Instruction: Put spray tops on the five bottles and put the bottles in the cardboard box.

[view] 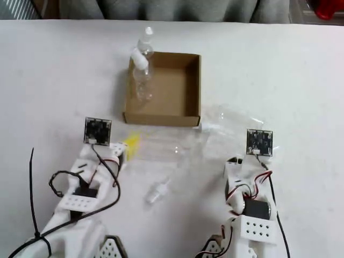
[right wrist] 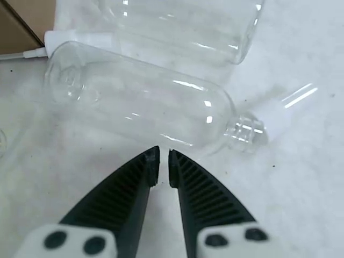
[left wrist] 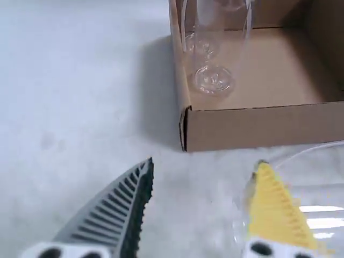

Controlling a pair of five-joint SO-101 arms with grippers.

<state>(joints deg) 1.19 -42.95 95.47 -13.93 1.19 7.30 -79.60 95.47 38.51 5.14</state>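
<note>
Nearest us, the left hand (left wrist: 205,163) sat low over the table (view: 64,70) with its fingers spread wide and nothing between them. A clear bottle (left wrist: 317,188) lay right by its yellow finger (left wrist: 274,207), and we could not tell whether the two touched. The right hand (right wrist: 163,160) was closed to a thin slit and gripped nothing, its tips just short of a second bottle (right wrist: 145,102) that lay on its side with its threaded neck bare. Between the two arms a loose spray top (view: 157,192) lay on the table, apart from everything else. Just beyond the second bottle we saw a third bottle (right wrist: 183,27) lying alongside it, and a white spray top (right wrist: 80,40) rested by the second bottle's base, its thin tube pointing away. Farther off stood the box (view: 161,117), open at the top, its front wall facing the arms. Inside it, against the wall on the left arm's side, a standing bottle (view: 142,80) carried a white top. A second round base showed just behind it, though we could not tell whether that was another bottle.
</note>
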